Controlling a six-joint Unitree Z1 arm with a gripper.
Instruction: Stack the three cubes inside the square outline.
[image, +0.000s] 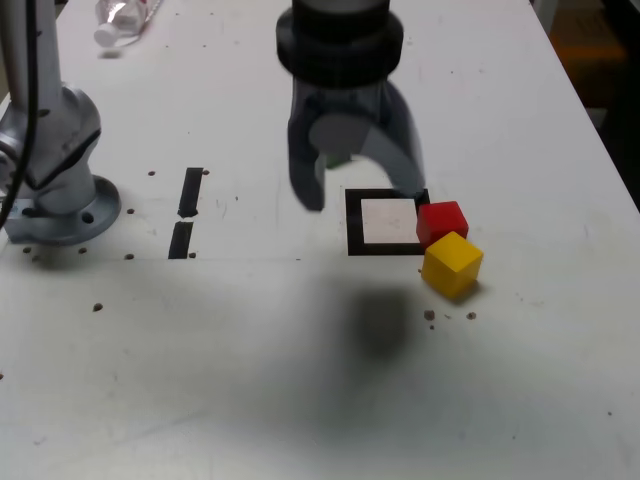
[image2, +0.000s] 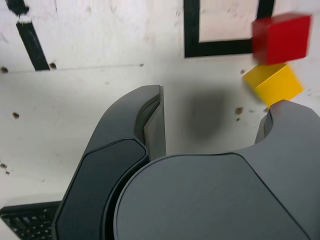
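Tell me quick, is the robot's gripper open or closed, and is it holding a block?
Gripper: open, nothing between its fingertips.

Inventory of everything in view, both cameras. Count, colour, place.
Cube: 1, red, at the square outline's right side in the exterior view
Cube: 1, yellow, just below the red one there
Block: 1, green, mostly hidden by the end effector
Square outline: 1, black, around a pale centre
Tape strips: 2, black, exterior view's left
Bottle: 1, clear, exterior view's top left
Keyboard: 1, black, partly in the wrist view
Table: 1, whitish, under the cubes, brown-spotted
Metal base: 1, grey, exterior view's left
End effector: 1, grey, above the table, open
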